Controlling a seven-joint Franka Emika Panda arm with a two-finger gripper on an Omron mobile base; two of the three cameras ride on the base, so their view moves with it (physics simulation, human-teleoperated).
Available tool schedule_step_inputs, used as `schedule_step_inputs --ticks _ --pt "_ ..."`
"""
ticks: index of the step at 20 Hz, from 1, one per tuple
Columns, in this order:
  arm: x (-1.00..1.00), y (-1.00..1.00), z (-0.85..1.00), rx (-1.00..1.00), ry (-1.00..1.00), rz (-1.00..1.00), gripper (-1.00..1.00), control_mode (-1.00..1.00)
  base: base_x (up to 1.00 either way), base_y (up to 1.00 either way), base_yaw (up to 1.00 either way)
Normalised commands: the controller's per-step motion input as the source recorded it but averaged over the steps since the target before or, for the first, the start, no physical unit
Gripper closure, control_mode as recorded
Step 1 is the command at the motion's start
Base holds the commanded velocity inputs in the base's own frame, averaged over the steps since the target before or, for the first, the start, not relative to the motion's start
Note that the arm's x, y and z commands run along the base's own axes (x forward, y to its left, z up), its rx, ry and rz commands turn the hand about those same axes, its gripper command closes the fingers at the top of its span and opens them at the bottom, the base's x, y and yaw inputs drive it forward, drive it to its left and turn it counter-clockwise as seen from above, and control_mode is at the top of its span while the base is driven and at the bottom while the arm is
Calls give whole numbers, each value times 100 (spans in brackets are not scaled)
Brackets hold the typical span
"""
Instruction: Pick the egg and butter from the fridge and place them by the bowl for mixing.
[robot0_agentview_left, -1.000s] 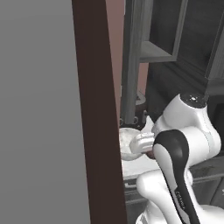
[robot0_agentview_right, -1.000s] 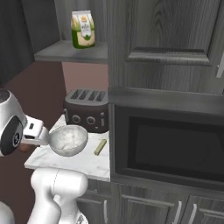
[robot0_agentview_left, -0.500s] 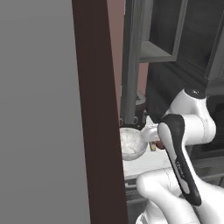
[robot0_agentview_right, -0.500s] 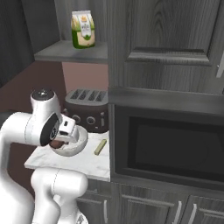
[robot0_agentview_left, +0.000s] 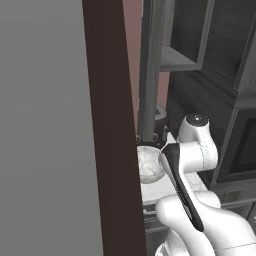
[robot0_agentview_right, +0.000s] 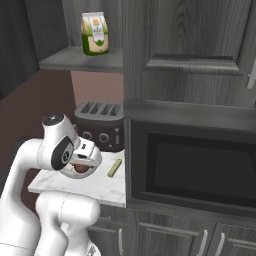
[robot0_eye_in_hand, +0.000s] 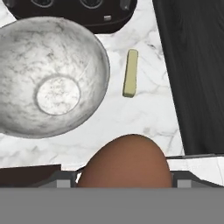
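Note:
My gripper (robot0_eye_in_hand: 124, 180) is shut on the egg (robot0_eye_in_hand: 124, 162), a smooth reddish-brown ball that hides the fingertips. It hangs above the white marble counter (robot0_eye_in_hand: 144, 118), near the front edge. The speckled grey-white bowl (robot0_eye_in_hand: 89, 48) stands just up and left of the egg. The butter (robot0_eye_in_hand: 130, 73), a pale olive-yellow stick, lies flat on the counter beside the bowl's right rim. In the right base view the gripper (robot0_agentview_right: 80, 166) holds the egg (robot0_agentview_right: 78, 169) low over the counter, left of the butter (robot0_agentview_right: 115, 167). The bowl (robot0_agentview_left: 149, 162) shows beside the arm. The fridge's grey side (robot0_agentview_left: 45, 125) stands at the left.
A dark toaster (robot0_agentview_right: 100, 127) stands behind the bowl against the wall. A dark microwave (robot0_agentview_right: 195, 170) and its cabinet side (robot0_eye_in_hand: 192, 65) bound the counter on the right. A green-and-white bag (robot0_agentview_right: 95, 33) sits on the shelf above. A dark brown panel (robot0_agentview_left: 107, 125) edges the fridge.
The arm has swung rightward with the egg, from the counter's left edge across the bowl to a spot in front of the bowl, near the butter. Bowl and butter have not moved.

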Motion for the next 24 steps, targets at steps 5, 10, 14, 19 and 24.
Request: schedule_step_inputs --ticks 5,10,14,19,24 --pt "11 -18 -17 0 0 0 100 -100 0 0 0" --pt "20 -37 -50 0 3 0 100 -100 0 0 0" --pt "21 -41 -48 0 3 0 100 -100 0 0 0" --pt "32 -25 -49 0 9 0 100 -100 0 0 0" --pt "41 -13 -38 0 9 0 100 -100 0 0 0"
